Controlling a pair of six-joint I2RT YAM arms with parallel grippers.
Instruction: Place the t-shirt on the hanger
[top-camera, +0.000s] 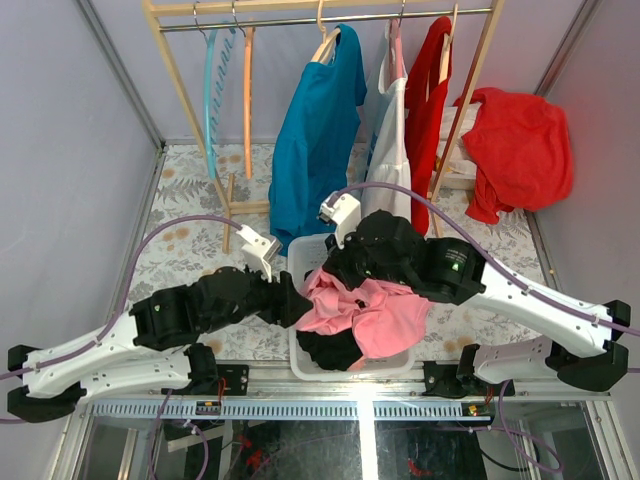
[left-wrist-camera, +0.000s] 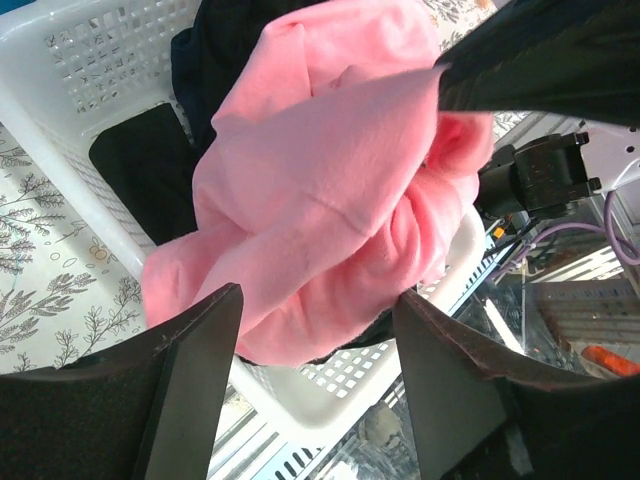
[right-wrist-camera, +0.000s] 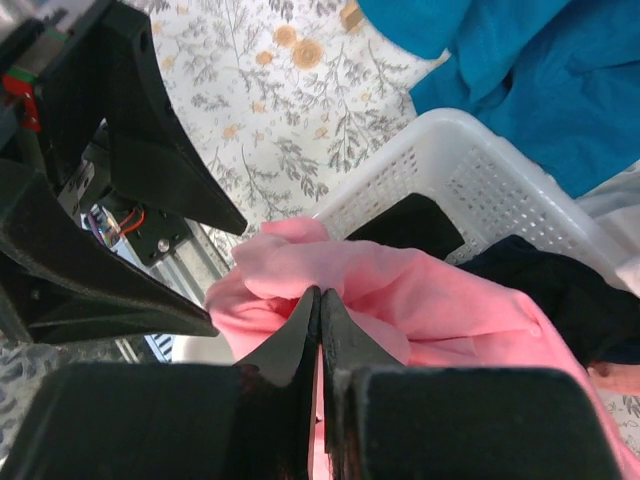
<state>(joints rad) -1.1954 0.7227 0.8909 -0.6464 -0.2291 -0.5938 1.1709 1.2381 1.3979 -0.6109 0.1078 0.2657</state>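
Far left, the hanger (top-camera: 247, 100), a thin curved orange bar, hangs by its metal hook from the rail (top-camera: 300, 18) of a wooden rack, just right of a teal hanger (top-camera: 210, 90) and well apart from the t-shirt. Near left, the left gripper (top-camera: 295, 300) reaches to the basket's left side, released: its two dark wedge-shaped fingers (left-wrist-camera: 190, 380) stand apart with nothing between them, and the fabric lies just beyond the tips. In the centre sits the basket (top-camera: 296, 345), white perforated plastic, on a floral-printed cloth (top-camera: 190, 250). The t-shirt (top-camera: 375, 315), soft pink knit bunched into rounded folds, lies in the basket over a dark garment (top-camera: 325, 350) and spills over its near right rim. At the far edge of the pink heap, the right gripper (right-wrist-camera: 318, 300) is clenched on a fold of the t-shirt, its fingers pressed flat together.
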